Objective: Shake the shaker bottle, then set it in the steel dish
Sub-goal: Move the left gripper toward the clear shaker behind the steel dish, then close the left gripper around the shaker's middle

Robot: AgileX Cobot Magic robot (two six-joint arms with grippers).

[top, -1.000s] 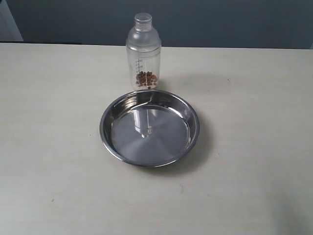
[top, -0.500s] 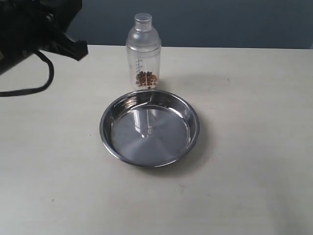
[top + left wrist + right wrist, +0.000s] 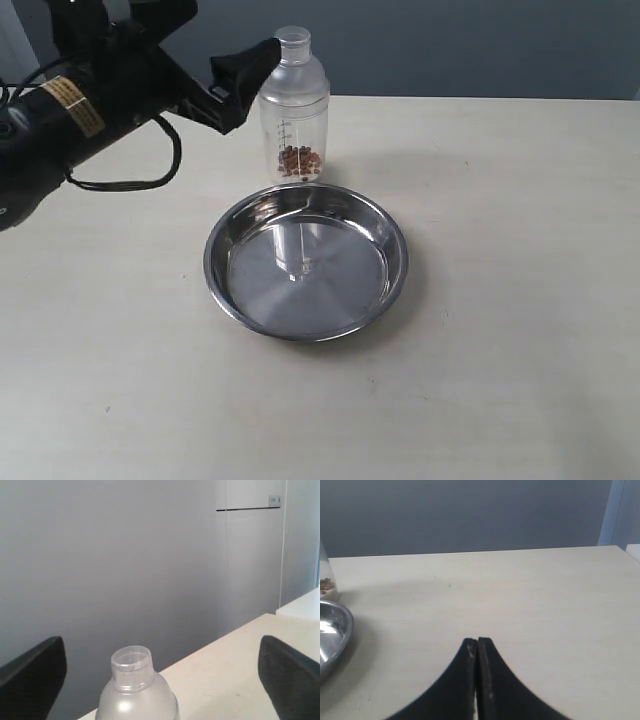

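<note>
The shaker bottle (image 3: 293, 110) stands upright on the table just behind the steel dish (image 3: 340, 285), with brown beads at its bottom. The dish holds nothing. My left gripper (image 3: 228, 45) is open and comes in from the left at the height of the bottle's domed top; its black fingers are still short of the bottle. In the left wrist view the bottle's cap (image 3: 131, 666) lies ahead, between the wide-apart fingers of the gripper (image 3: 161, 647). My right gripper (image 3: 478, 641) is shut and empty, low over the table to the right of the dish (image 3: 332, 630).
The beige table (image 3: 500, 200) carries only the bottle and the dish. A grey wall (image 3: 450, 45) runs behind the table's far edge. The left arm's black body and cable (image 3: 90, 120) hang over the table's left rear part.
The left arm has come into view from the upper left and moved right, toward the bottle but still short of it. Bottle and dish have not moved.
</note>
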